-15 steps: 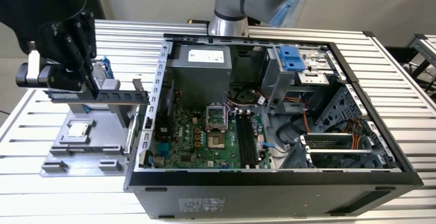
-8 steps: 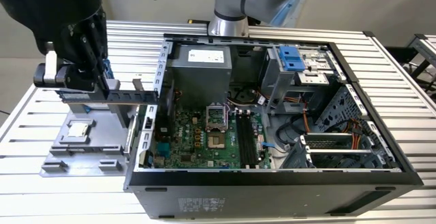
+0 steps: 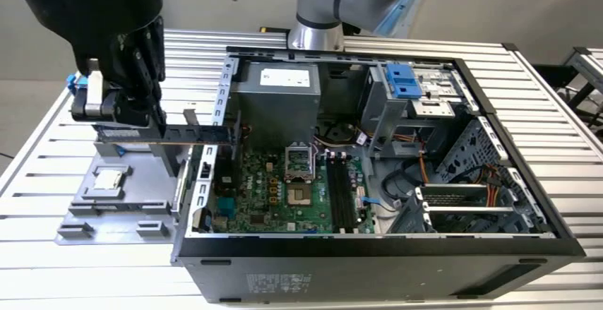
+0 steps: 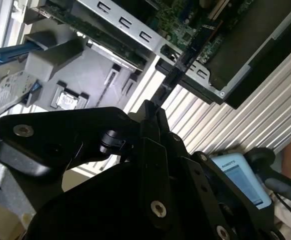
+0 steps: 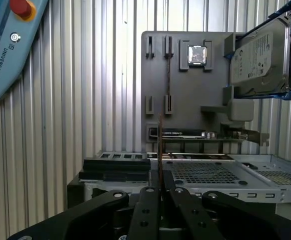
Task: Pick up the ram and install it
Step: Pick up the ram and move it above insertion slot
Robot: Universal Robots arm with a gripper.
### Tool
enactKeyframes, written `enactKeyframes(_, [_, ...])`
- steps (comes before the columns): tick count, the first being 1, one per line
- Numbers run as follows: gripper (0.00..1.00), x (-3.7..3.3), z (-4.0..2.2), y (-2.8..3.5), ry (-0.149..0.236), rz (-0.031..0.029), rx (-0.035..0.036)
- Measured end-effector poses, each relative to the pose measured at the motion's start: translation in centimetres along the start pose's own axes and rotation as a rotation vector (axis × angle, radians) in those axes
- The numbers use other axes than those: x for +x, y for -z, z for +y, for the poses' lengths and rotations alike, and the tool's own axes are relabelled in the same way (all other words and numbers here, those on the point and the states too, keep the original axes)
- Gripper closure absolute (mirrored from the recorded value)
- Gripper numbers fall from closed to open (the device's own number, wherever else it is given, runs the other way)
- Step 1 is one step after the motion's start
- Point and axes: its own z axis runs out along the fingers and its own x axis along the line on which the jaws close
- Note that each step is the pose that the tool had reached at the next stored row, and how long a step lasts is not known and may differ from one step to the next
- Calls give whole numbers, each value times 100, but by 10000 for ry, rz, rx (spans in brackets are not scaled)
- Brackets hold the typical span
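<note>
- The end effector is clamped narrow on the ram, which sticks out edge-on from between its fingers.
- In the second wrist view, the ram's far end shows against a corner of the open case.
- The grey tray lies on the counter just beside the case, at the exterior view's left.
- The tray holds the processor and the hard drive.

Ribbed metal table (dull sheen); matt plastic holder; matt hand.
</note>
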Motion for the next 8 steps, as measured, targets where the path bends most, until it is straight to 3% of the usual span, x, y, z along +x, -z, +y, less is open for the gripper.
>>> enactKeyframes(8, [100,0,-221,5,-1,1,-11])
